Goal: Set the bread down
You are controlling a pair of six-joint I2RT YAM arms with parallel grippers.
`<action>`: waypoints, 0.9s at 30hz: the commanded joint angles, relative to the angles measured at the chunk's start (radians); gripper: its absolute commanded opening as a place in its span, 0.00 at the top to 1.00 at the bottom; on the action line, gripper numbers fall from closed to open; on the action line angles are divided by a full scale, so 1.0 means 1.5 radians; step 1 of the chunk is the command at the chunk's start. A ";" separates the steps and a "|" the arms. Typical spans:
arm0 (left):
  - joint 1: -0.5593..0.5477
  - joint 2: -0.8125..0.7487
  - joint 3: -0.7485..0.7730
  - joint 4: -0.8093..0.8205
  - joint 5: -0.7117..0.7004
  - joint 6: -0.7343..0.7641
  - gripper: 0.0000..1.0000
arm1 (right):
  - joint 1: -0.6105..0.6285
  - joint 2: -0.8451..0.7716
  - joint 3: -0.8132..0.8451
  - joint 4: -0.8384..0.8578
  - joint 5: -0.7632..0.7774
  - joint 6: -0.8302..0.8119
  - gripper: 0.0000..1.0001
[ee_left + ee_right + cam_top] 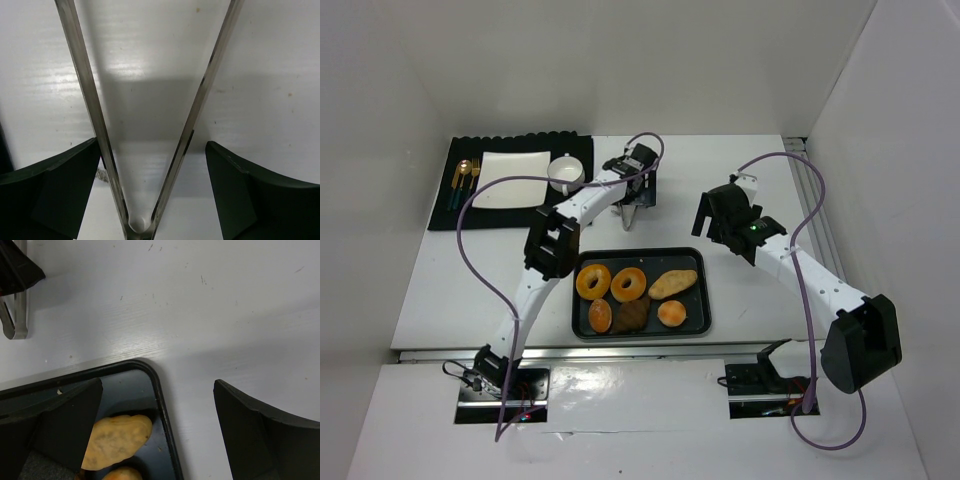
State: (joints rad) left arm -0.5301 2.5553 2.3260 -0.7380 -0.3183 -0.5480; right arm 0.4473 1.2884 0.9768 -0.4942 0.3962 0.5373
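Observation:
A black tray (707,296) holds several breads: two ring doughnuts (593,281), an oval loaf (673,284), a round bun (671,313) and a dark roll (632,316). Metal tongs (632,212) lie on the table beyond the tray. My left gripper (638,198) is open astride them. In the left wrist view the tongs' V arms (95,115) lie between my fingers (60,185), the left finger close against one arm and the right finger apart. My right gripper (722,222) is open and empty over the tray's far right corner (162,405), beside the oval loaf (115,440).
A white square plate (510,178) lies on a black placemat (450,215) at the far left, with gold cutlery (465,178) and a white cup (565,172). White walls enclose the table. The tongs' joined end shows in the right wrist view.

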 commanded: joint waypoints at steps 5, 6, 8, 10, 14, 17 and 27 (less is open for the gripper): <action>0.023 0.031 0.054 0.014 -0.035 0.026 0.05 | -0.001 -0.004 0.022 0.007 0.006 -0.001 0.01; 0.023 0.037 0.070 0.020 -0.035 0.032 0.05 | -0.001 -0.004 0.022 0.007 0.006 -0.001 0.01; 0.023 0.056 0.090 0.014 -0.035 0.038 0.06 | -0.001 -0.004 0.016 0.007 0.006 -0.001 0.01; 0.023 0.056 0.097 0.014 -0.029 0.038 0.07 | -0.001 -0.004 0.016 0.007 0.006 -0.001 0.01; 0.023 0.049 0.067 0.014 -0.023 0.038 0.18 | -0.001 -0.004 0.016 0.007 0.006 -0.001 0.01; 0.023 0.018 0.047 0.029 -0.010 0.038 0.33 | -0.001 -0.004 0.016 0.007 0.006 -0.001 0.01; 0.023 -0.205 -0.012 0.053 0.003 0.082 0.61 | -0.001 -0.010 0.016 0.007 0.006 -0.001 0.01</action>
State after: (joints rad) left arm -0.4934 2.4722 2.3127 -0.7017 -0.3218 -0.4698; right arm 0.4473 1.2884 0.9768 -0.4938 0.3962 0.5373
